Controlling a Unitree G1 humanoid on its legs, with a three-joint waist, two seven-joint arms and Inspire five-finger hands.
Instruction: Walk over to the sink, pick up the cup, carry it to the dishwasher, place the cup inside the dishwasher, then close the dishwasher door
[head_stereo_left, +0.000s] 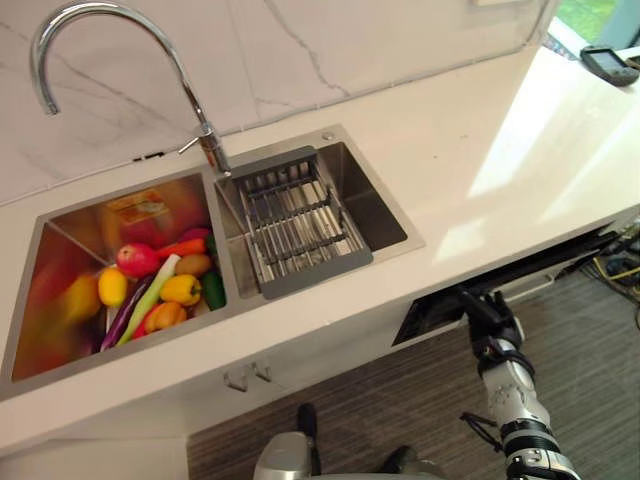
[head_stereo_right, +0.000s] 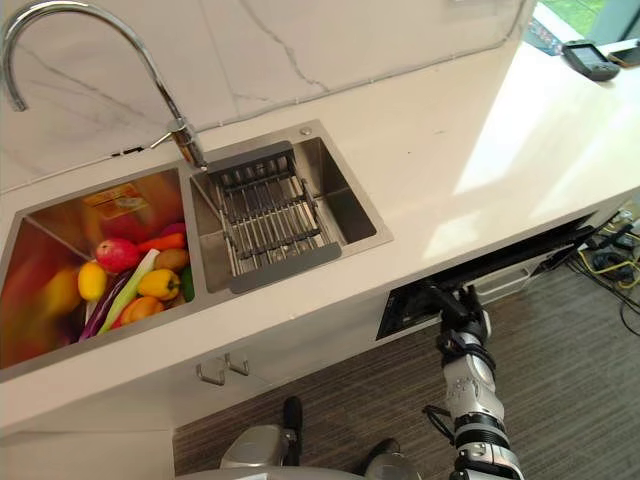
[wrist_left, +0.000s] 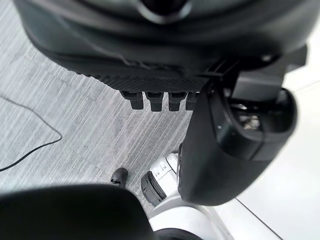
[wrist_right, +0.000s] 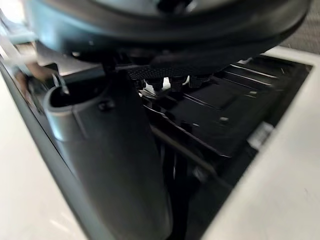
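Fingers of the left hand hang loose in a short row under the palm, with the thumb standing off beside them. They grip nothing and hang over grey striped floor.

From the head, the sink takes up the 9 o'clock side of the counter. Its left basin holds a heap of fruit and vegetables. The faucet rises at 11 o'clock from behind the divider, and its spout curves over toward the left. The right basin carries a grey rack that sits across it with its bars running front to back.

At 5 o'clock the right arm reaches up from the lower edge, forearm nearly upright and wrist bent toward the counter's front. The right hand is at the top edge of the dishwasher, at the left end of the gap. Its fingertips are stretched out toward the gap, not curled round anything, and its thumb lies along the door's edge. I cannot tell whether they press on it.

The dishwasher sits under the counter between 3 and 4 o'clock. Its door leans out a crack, leaving a dark slot below the counter's lip. Past the hand, dark wire shelving shows inside. I cannot tell whether the cup is in there.

At 2 o'clock a small black device lies on the counter's far corner.
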